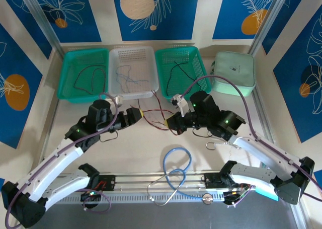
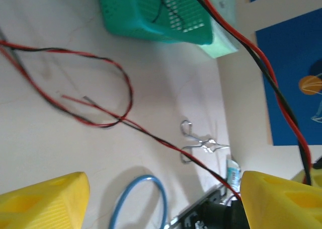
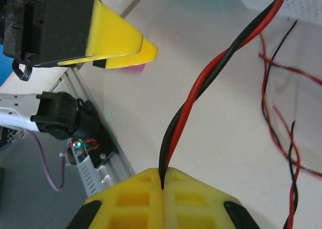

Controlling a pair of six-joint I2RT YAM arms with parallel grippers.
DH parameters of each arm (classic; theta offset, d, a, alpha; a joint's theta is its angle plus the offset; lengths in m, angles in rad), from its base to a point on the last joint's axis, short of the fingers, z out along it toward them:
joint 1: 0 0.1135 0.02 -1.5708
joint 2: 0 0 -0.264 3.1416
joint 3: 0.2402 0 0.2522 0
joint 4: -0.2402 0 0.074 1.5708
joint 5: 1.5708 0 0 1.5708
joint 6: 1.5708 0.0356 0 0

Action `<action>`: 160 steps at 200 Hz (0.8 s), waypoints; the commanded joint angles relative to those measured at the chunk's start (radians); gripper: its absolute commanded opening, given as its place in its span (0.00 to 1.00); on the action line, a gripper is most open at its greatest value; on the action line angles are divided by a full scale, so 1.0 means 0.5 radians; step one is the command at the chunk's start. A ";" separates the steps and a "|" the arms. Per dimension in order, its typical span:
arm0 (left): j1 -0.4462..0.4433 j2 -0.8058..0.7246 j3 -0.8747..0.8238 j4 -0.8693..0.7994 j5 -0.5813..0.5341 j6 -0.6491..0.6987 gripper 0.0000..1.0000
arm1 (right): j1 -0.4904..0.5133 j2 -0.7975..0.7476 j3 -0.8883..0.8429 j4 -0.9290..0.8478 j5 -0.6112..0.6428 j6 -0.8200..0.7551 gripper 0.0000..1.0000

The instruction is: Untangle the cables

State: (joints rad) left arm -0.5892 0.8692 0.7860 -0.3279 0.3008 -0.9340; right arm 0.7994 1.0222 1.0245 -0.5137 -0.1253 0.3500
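**Top external view.** The left gripper (image 1: 135, 115) and the right gripper (image 1: 174, 121) face each other over the table (image 1: 141, 148), in front of three baskets. The cables (image 1: 155, 120), red and black, run between the two grippers. More thin wires lie in the left green basket (image 1: 83, 51), the white basket (image 1: 132, 49) and the right green basket (image 1: 176, 50). A pale green case (image 1: 232, 73) stands to the right of the baskets. A light-blue tube (image 1: 176, 148) forms a loop near the arm bases. A metal clip (image 1: 211, 145) lies to the right of the tube.

**Left wrist view.** The left gripper (image 2: 161, 188) has its yellow fingers (image 2: 43, 201) spread wide apart. A twisted red-and-black pair of the cables (image 2: 261, 68) runs from the top edge down past the right-hand finger; contact with that finger cannot be determined. A second length loops on the table (image 2: 60, 138) below the green basket (image 2: 151, 22). The clip (image 2: 201, 141) and the tube (image 2: 146, 177) lie nearer the fingers.

**Right wrist view.** The right gripper (image 3: 163, 181) has its yellow fingers pressed together, pinching the twisted pair of the cables (image 3: 201, 83). Loose strands lie on the table to the right. The left gripper (image 3: 143, 48) appears at upper left.
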 commanded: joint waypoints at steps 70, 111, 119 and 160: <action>0.009 0.255 0.443 0.368 0.335 -0.021 0.76 | 0.115 -0.146 -0.197 0.635 0.402 -0.371 0.00; 0.009 0.309 0.389 0.608 0.417 -0.136 0.64 | 0.135 -0.140 -0.237 0.730 0.363 -0.414 0.00; 0.009 0.329 0.382 0.647 0.444 -0.158 0.57 | 0.134 -0.139 -0.249 0.744 0.331 -0.428 0.00; 0.009 0.365 0.348 0.781 0.460 -0.224 0.53 | 0.149 -0.134 -0.281 0.759 0.278 -0.445 0.00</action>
State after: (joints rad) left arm -0.5873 1.0504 0.9726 -0.0227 0.5011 -1.0195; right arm 0.8639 0.9634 0.9001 -0.1749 0.0437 0.1555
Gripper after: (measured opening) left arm 0.529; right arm 0.047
